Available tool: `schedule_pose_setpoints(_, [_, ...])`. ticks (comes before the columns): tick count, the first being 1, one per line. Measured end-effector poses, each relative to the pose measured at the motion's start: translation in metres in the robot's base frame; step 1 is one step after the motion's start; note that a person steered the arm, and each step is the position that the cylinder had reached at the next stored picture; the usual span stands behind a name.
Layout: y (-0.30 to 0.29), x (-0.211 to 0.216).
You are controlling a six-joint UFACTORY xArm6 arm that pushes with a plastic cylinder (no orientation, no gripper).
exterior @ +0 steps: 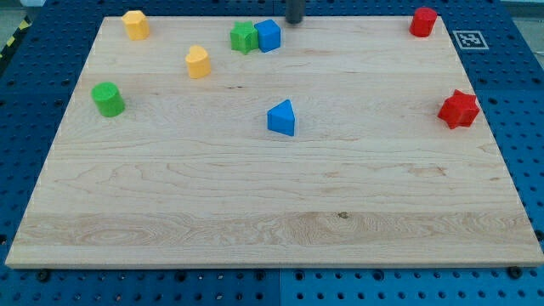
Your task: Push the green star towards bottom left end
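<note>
My tip (294, 21), a bare rod grasping nothing, sits at two o'clock of the small, light-looking, rigid green star block (243, 37); I'd push its upper-right face, sliding across the smooth wooden tabletop (255, 212).

The place looked like a robotics lab. A pale wooden bench (272, 204) lay on a blue perforated mounting plate (518, 102), a printed fiducial marker (469, 39) sat by its top right corner, and yellow-black hazard tape (12, 41) ran at the view's left.
</note>
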State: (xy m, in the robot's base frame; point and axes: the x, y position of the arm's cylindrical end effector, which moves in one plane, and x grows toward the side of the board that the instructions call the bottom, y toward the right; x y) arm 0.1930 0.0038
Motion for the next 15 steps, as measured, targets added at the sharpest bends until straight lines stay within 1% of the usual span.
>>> schedule_pose_setpoints(1, [-0.054, 0.0])
schedule_pose_setpoints(4, [-0.062, 0.055])
schedule_pose_setpoints(7, [-0.056, 0.114])
schedule_pose_setpoints(8, [-0.025, 0.117])
schedule_pose_setpoints(9, [-0.014, 0.128])
schedule_pose_setpoints(11, [-0.02, 0.187])
schedule_pose_setpoints(12, [-0.049, 0.212])
schedule_pose_setpoints(13, [-0.089, 0.218])
schedule_pose_setpoints(15, [-0.14, 0.214])
